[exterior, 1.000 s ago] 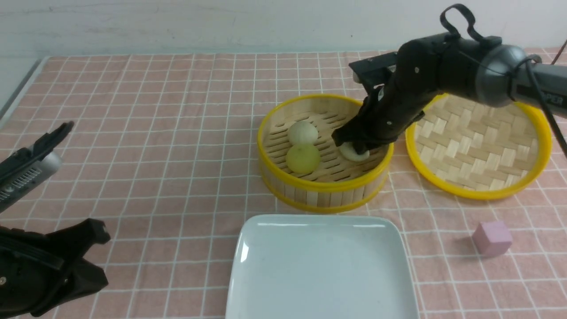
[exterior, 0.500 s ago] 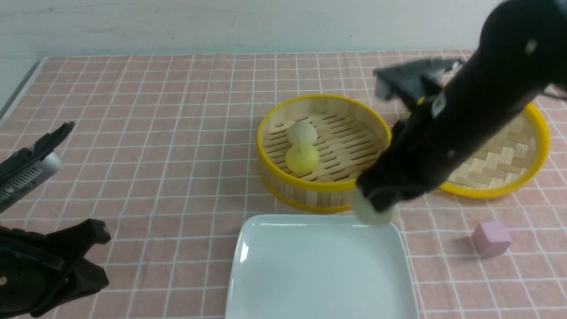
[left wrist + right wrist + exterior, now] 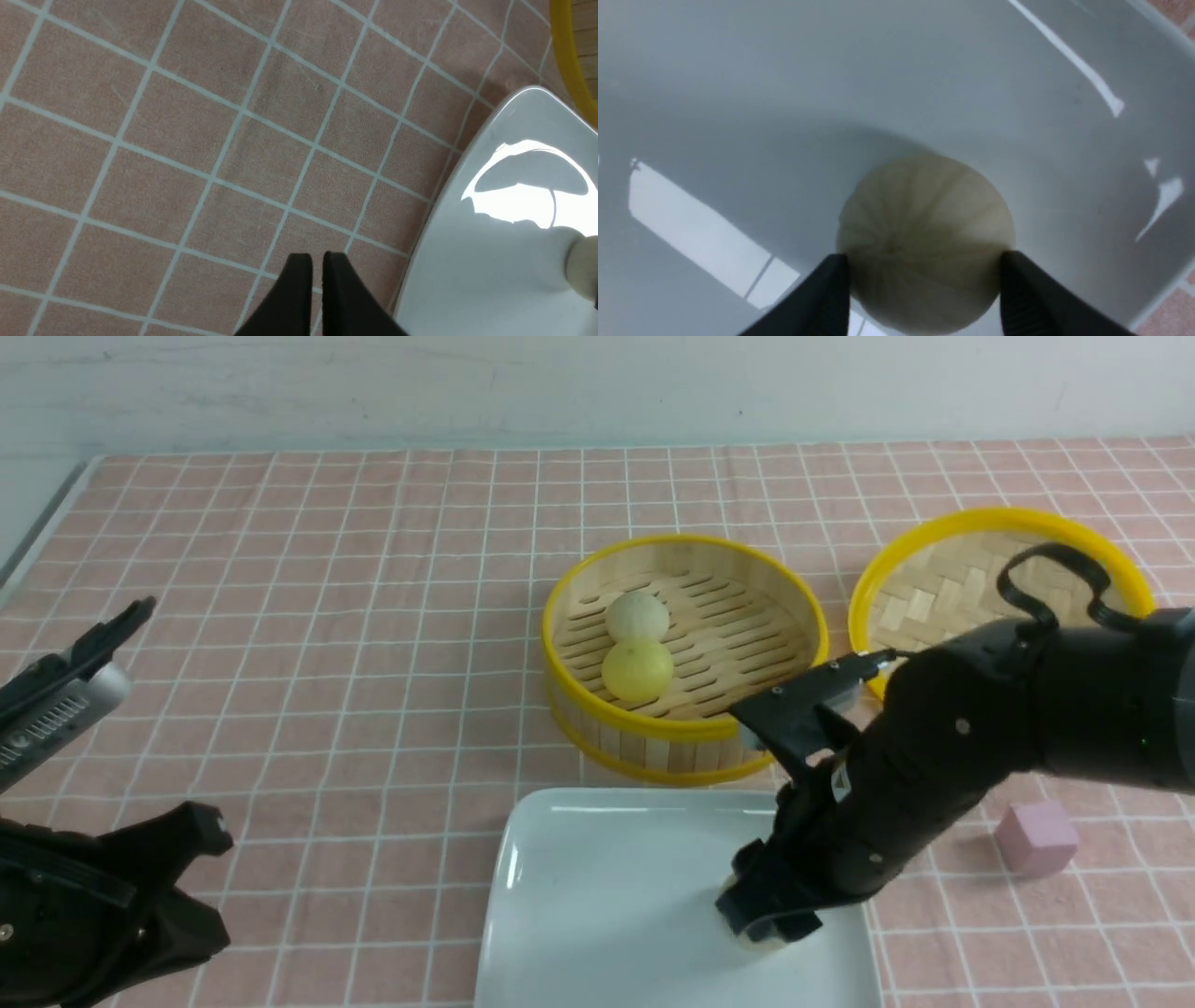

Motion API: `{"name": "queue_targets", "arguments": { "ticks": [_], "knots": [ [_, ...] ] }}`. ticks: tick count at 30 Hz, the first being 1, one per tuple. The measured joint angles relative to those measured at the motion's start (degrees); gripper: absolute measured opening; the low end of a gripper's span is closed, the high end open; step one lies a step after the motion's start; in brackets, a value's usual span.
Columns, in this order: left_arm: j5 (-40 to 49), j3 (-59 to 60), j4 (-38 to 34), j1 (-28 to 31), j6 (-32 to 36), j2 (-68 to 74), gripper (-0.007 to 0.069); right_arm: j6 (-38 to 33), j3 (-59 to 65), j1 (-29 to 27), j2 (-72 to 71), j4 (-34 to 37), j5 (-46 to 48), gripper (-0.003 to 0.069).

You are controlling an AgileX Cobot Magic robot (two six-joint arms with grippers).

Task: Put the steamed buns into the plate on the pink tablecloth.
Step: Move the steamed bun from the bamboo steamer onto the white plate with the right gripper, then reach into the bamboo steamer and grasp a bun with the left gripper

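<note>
Releasing bun (image 3: 924,210) from right end effector (image 3: 924,259), near right rim of plate (image 3: 579,896). Could roll off onto cloth (image 3: 280,616) once released.

Three buns (image 3: 638,614) (image 3: 638,670) (image 3: 924,238), two off-white and one yellow; one plate (image 3: 597,896); one steamer (image 3: 686,733); one lid (image 3: 934,588); one pink cube (image 3: 1036,838); one checked cloth (image 3: 280,616).

One bun (image 3: 924,224) on the plate (image 3: 597,896), beneath the right gripper (image 3: 766,929)
The basket (image 3: 686,733) holding two buns (image 3: 638,670) lies beyond it, leftward; lid (image 3: 934,588) beyond, rightward; cube (image 3: 1036,838) right.
</note>
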Motion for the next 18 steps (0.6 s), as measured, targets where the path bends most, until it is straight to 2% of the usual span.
{"name": "queue_targets", "arguments": {
  "ticks": [1, 4, 6, 7, 8, 11, 15, 18],
  "knots": [
    [0.05, 0.00, 0.00, 0.00, 0.00, 0.00, 0.0065, 0.06, 0.00, 0.00, -0.14, 0.00, 0.00, 0.0478],
    [0.05, 0.00, 0.40, 0.00, -0.05, 0.00, 0.0069, 1.08, -5.83, -1.01, -4.31, -3.93, 9.62, 0.0499],
    [0.05, 0.00, 0.67, 0.00, 0.27, 0.00, 0.0072, 1.08, -8.66, -1.73, -7.60, -6.63, 14.83, 0.0467],
    [0.05, 0.00, 0.89, 0.00, 0.79, 0.00, 0.0073, 1.08, -10.01, -2.26, -10.10, -8.42, 18.02, 0.0426],
    [0.05, 0.00, 0.89, 0.00, 0.87, 0.00, 0.0073, 1.08, -10.17, -2.26, -10.10, -8.66, 18.02, 0.0419],
    [0.05, 0.00, 0.94, 0.00, 2.58, 0.00, 0.0076, 1.08, -10.86, -3.47, -18.11, -12.96, 26.23, 0.0244],
    [-0.81, 0.00, 1.31, 0.00, 3.89, 0.00, 0.0084, 1.93, -7.06, -4.47, -29.71, -14.71, 29.42, 0.0019],
    [-1.44, 0.00, 2.06, 0.00, 4.04, 0.00, 0.0092, 3.29, -0.14, -4.60, -38.54, -15.03, 29.68, -0.0013]
  ]
}}
